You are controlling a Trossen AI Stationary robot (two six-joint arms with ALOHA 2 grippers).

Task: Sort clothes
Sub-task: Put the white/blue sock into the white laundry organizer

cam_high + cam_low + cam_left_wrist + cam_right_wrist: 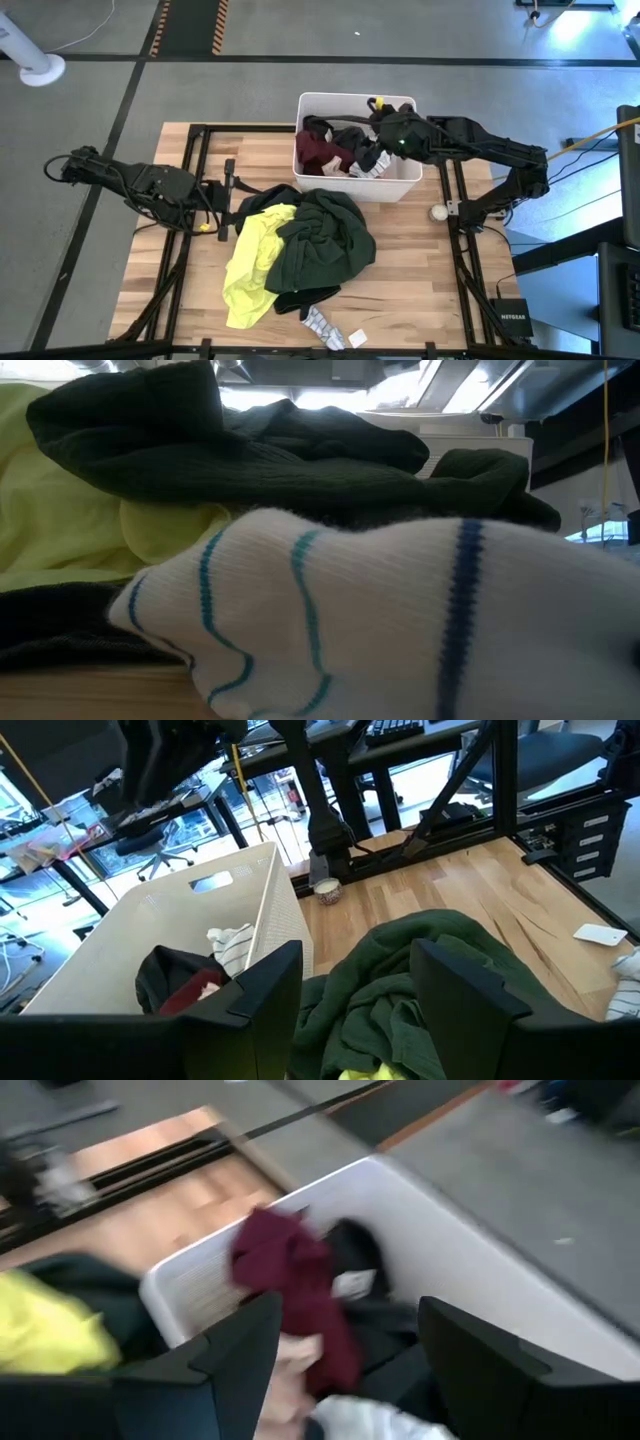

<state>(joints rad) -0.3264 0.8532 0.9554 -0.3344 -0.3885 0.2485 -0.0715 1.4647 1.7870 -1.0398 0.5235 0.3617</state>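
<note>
Hovering open and empty over white bin [312,172]: right end effector [345,1380]; moving over to table pile advisable; left end effector [355,985] likewise open, idling.

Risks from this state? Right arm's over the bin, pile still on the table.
1. The maroon garment lies inside the white bin near wall; the right gripper, fingers open above it, might drag it out.
2. The dark green garment overlaps the neon yellow one; the left gripper, open beside the pile, may grab both.
3. The striped piece sits at the table edge and could slip off.
</note>
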